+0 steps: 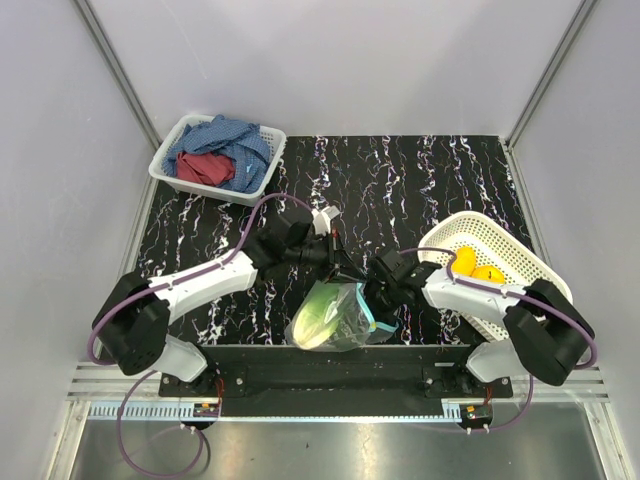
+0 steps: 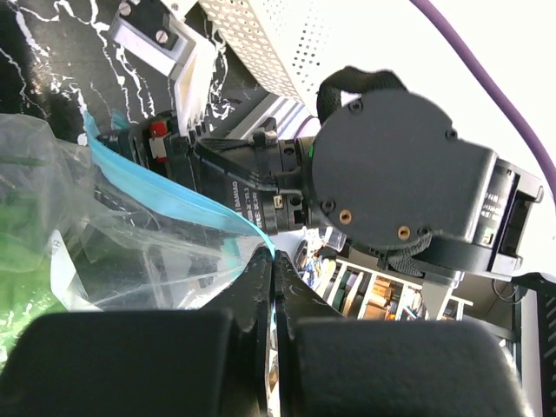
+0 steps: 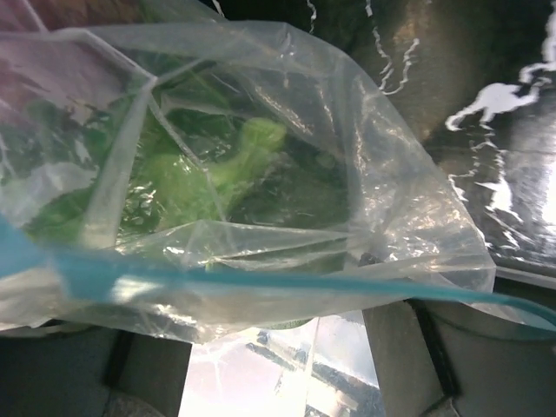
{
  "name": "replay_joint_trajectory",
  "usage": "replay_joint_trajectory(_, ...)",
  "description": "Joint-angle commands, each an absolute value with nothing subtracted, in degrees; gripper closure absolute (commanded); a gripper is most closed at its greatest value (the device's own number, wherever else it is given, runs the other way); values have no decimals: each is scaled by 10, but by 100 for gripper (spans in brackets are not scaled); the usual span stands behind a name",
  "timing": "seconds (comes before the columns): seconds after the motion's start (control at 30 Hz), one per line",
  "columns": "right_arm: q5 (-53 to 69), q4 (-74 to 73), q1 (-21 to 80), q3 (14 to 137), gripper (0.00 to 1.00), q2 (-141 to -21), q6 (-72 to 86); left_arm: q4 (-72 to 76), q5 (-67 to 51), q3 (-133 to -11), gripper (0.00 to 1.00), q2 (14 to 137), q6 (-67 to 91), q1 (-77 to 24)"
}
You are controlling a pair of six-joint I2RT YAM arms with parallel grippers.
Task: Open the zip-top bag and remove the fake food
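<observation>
Now, the left end effector point(image 2: 274, 265) pinches the zip-top bag's point(image 1: 338, 315) teal strip point(image 2: 174, 201), anchoring one lip, I'd say, so the mouth can part. The bag hangs between the arms at the counter's point(image 1: 420, 180) near edge, lettuce point(image 3: 228, 165) inside, and the right end effector point(image 3: 278, 369) is spread apart against it.

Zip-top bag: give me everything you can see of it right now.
Clear crinkly plastic, with a teal zip strip along the mouth. The zip-top bag sits at the table's near edge between the arms, bulging with light-green lettuce inside. The left gripper is shut on an end of the strip; the right gripper stands open by the mouth. Whether the zip is parted cannot be told.
</observation>
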State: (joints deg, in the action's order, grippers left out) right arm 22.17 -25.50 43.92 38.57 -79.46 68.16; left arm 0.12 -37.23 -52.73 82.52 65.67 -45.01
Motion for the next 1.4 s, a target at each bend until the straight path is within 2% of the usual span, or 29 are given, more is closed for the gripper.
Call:
replay_joint_trajectory(0.0, 231, -203, 455, 367, 21, -809, 702, 33, -363, -516, 100, 827, 654, -454)
replay_joint_trajectory(0.13, 229, -166, 455, 358, 24, -831, 717, 34, -360, -503, 100, 819, 654, -456)
replay_joint_trajectory(0.2, 232, -144, 455, 355, 28, -847, 726, 35, -357, -497, 100, 812, 654, -457)
replay_joint_trajectory(0.23, 233, -137, 456, 355, 32, -851, 730, 35, -356, -491, 100, 810, 654, -456)
replay_joint_trajectory(0.27, 229, -136, 455, 361, 40, -853, 730, 34, -354, -490, 100, 809, 654, -457)
replay_joint_trajectory(0.33, 220, -152, 456, 370, 44, -846, 727, 34, -353, -487, 100, 802, 654, -457)
replay_joint_trajectory(0.4, 217, -159, 455, 376, 57, -822, 730, 28, -352, -483, 100, 793, 650, -456)
replay_joint_trajectory(0.57, 181, -254, 455, 412, 74, -745, 716, 6, -349, -497, 100, 786, 628, -454)
replay_joint_trajectory(0.63, 163, -293, 455, 427, 77, -715, 713, 2, -347, -502, 100, 781, 621, -455)
replay_joint_trajectory(0.93, 54, -466, 428, 513, 79, -664, 651, -35, -346, -497, 100, 760, 599, -448)
replay_joint_trajectory(1.27, 4, -612, 322, 591, 79, -605, 552, -60, -345, -489, 100, 742, 577, -437)
replay_joint_trajectory(1.37, -59, -664, 268, 627, 79, -610, 501, -61, -349, -487, 100, 738, 577, -434)
